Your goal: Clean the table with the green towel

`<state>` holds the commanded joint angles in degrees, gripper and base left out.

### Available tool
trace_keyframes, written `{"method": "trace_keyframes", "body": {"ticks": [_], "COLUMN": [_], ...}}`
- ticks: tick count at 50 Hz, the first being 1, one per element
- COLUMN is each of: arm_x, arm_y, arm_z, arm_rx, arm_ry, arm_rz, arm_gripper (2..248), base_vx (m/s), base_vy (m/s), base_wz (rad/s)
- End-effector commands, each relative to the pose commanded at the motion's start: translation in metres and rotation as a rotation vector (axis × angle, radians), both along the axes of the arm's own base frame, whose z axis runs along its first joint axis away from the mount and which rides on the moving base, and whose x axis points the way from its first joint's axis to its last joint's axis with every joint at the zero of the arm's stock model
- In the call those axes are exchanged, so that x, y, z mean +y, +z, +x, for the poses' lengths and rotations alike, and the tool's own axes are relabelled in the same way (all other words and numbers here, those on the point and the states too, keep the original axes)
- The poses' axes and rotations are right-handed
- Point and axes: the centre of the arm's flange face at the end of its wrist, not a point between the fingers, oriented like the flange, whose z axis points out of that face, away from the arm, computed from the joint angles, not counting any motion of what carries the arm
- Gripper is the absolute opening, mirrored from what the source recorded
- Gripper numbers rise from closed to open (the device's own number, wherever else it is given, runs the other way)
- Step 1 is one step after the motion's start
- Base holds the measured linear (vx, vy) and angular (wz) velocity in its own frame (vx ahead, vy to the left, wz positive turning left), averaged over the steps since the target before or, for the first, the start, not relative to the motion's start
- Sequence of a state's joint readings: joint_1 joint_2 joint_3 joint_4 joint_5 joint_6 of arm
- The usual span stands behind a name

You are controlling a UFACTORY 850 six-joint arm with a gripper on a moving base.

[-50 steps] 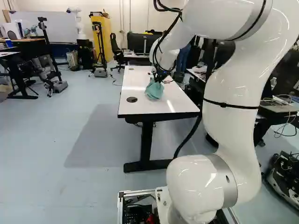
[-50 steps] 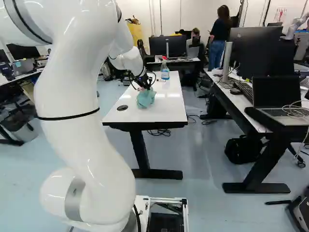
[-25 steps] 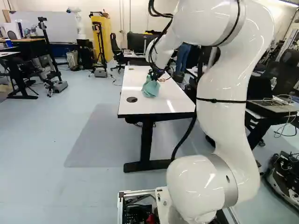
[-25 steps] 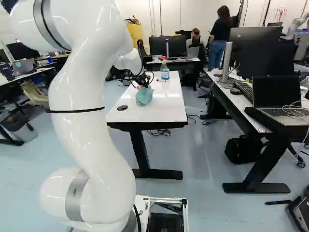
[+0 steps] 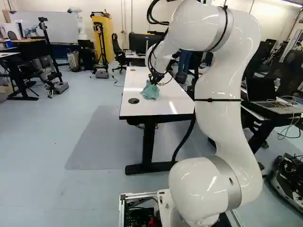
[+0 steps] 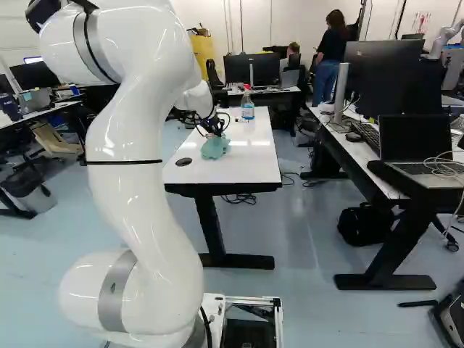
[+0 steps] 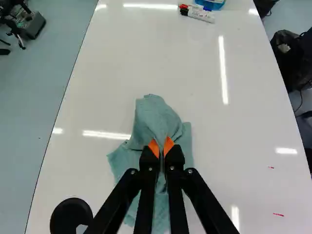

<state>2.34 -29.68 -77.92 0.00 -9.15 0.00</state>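
Towel (image 7: pixel 161 119) had just slid toward the grommet (image 7: pixel 71 216) and sat lower. In both base views it went from a taller bunch to a flatter spread on the tabletop (image 6: pixel 235 170). Claw (image 7: pixel 162 146) was clamped on the cloth, pads nearly together with a fold pinched between, so the towel travelled with it.

For the task: looked like part of a wiping stroke, towel in contact with the surface. Couldn't tell how hard it was pressed. Two red marks, an upper one (image 7: pixel 271 167) and a lower one (image 7: pixel 278 214), were across the towel from the grommet, uncovered. So the job read as unfinished, and the drift toward the grommet was taking the cloth away from them. Next move probably needed a sweep back over that side. Risk as I judged it: the bunched cloth could skip over spots, or the claw tips could drag if the fold slipped.

Vs the first frame: arm (image 5: pixel 218 113) had leaned forward over its lowest joint, elbow lower and further out. Gap between towel and grommet had narrowed in the left base view; the two were near but not touching. Base (image 6: pixel 243 299) hadn't moved, grommet sat in the same place in that view. Bottle (image 6: pixel 247 109) stood at the end away from the grommet, same spot as before, with the pens (image 7: pixel 200 13) lying by it.
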Motion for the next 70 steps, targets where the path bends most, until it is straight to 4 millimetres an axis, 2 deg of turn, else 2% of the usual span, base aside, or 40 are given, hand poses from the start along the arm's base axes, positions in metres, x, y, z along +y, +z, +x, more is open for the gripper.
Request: {"method": "trace_keyframes", "body": {"ticks": [18, 70], "arm_x": [0.0, 0.0], "arm_y": [-0.024, -0.026], "arm_z": [0.006, 0.002], "arm_rx": [0.033, 0.08], "arm_ry": [0.0, 0.0], "arm_rz": [-0.001, -0.003], "arm_gripper": [31, 31], "base_vx": [0.0, 0.0], "base_vy": [0.0, 0.0], "base_wz": [0.0, 0.0]}}
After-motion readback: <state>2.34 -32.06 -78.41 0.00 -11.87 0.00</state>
